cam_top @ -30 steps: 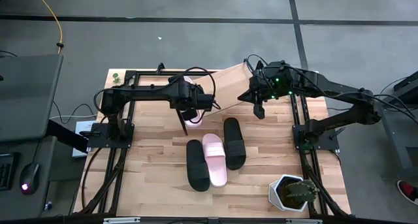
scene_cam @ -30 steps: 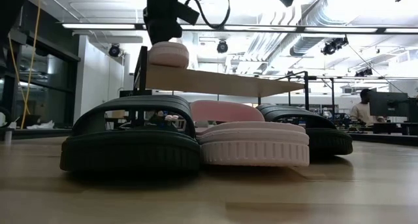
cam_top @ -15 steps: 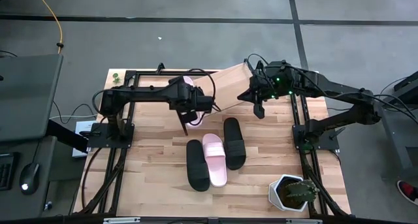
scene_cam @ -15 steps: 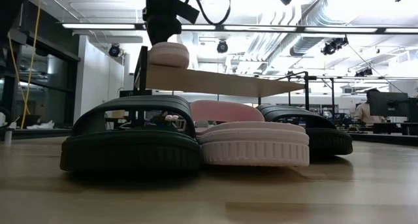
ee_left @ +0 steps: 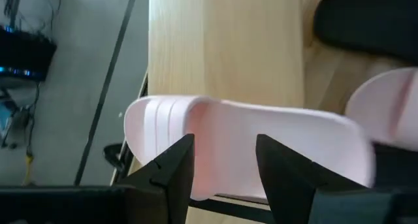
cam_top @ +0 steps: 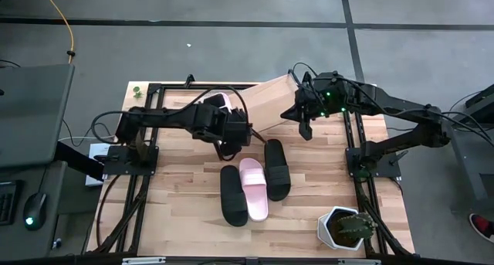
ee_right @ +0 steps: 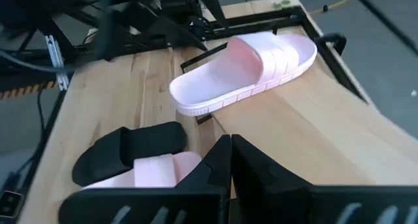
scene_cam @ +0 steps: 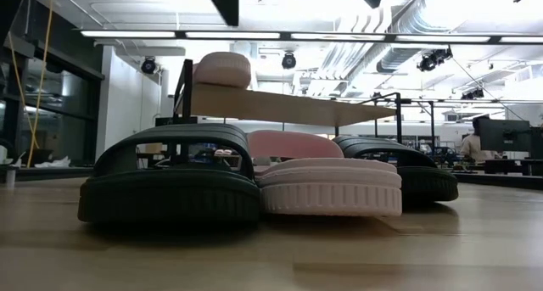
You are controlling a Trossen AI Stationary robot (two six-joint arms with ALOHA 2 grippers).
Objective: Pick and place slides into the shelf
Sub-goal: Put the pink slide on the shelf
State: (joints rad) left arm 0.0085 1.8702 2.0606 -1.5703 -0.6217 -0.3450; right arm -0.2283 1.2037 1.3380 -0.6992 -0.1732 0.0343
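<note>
One pale pink slide (ee_right: 245, 70) lies sole-down on the left end of the slanted light-wood shelf (cam_top: 270, 101); it also shows in the low view (scene_cam: 222, 70). My left gripper (ee_left: 225, 162) hangs open above and just short of this slide, touching nothing. On the table lie a black slide (cam_top: 234, 194), a pink slide (cam_top: 254, 189) beside it, and a second black slide (cam_top: 276, 168). My right gripper (cam_top: 306, 130) waits shut above the shelf's right part.
A potted cactus in a white pot (cam_top: 345, 228) stands at the near right corner. Black frames (cam_top: 363, 164) run along both sides of the table. Bare wood lies near the front edge (scene_cam: 271, 257).
My left gripper has risen off the pink slide on the shelf and swung a little toward the near edge, still open. In the low view it has gone up almost out of the picture. The slide stays on the shelf.
</note>
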